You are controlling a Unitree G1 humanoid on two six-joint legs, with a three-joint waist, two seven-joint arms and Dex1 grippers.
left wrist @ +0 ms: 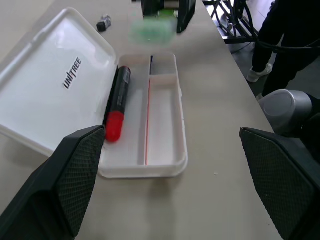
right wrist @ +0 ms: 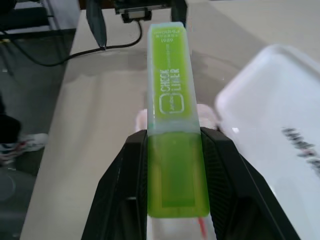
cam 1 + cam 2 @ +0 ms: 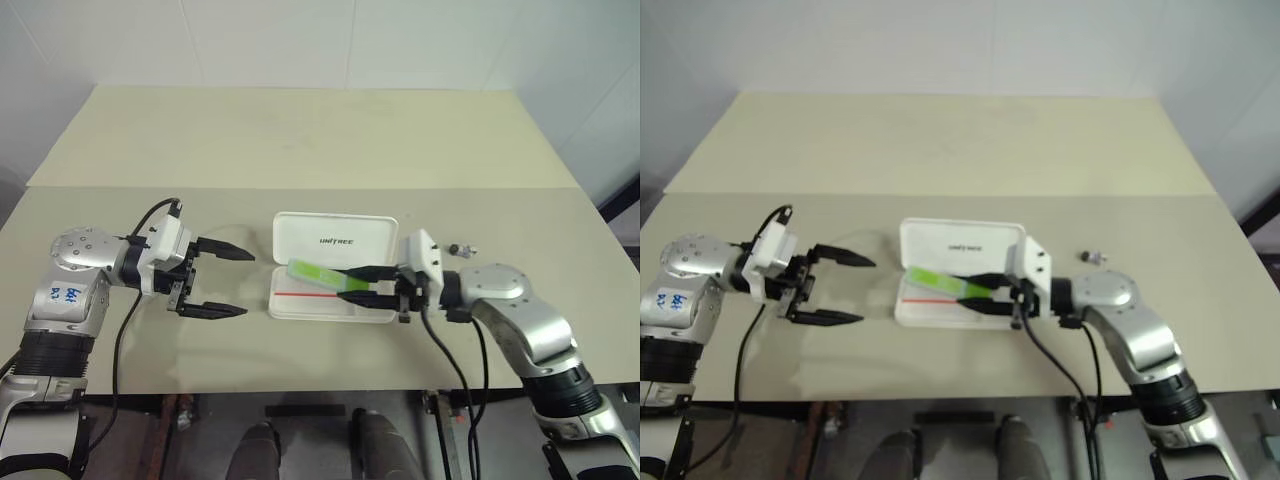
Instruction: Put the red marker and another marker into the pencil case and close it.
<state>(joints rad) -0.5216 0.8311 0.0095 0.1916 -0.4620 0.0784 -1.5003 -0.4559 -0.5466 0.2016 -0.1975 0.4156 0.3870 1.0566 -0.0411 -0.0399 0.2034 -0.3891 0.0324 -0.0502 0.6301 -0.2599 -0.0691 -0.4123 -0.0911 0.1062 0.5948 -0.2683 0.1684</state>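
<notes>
Head views: the pencil case (image 3: pixel 335 265) lies open at the table (image 3: pixel 300 150) centre, its lid (image 3: pixel 335 238) laid back toward 12 o'clock and printed "UNITREE", its tray (image 3: pixel 300 305) toward 6 o'clock. The right gripper (image 3: pixel 362 284) reaches in from 3 o'clock, its two black fingers clamped on the neon green highlighter (image 3: pixel 312 272), which is held above the tray and points toward 9 o'clock. Right wrist view: the highlighter sits squarely between both finger pads (image 2: pixel 131 175), projecting well past the tips. Left wrist view: the red marker (image 1: pixel 117 104) lies inside the tray in the compartment next to the hinge, parallel to the thin red stripe (image 1: pixel 147 120). The left gripper (image 3: pixel 222 282) hovers at 9 o'clock of the case, apart from it, jaws spread wide and holding nothing. A small dark object (image 3: pixel 461 249) rests on the table at 3 o'clock of the lid.
</notes>
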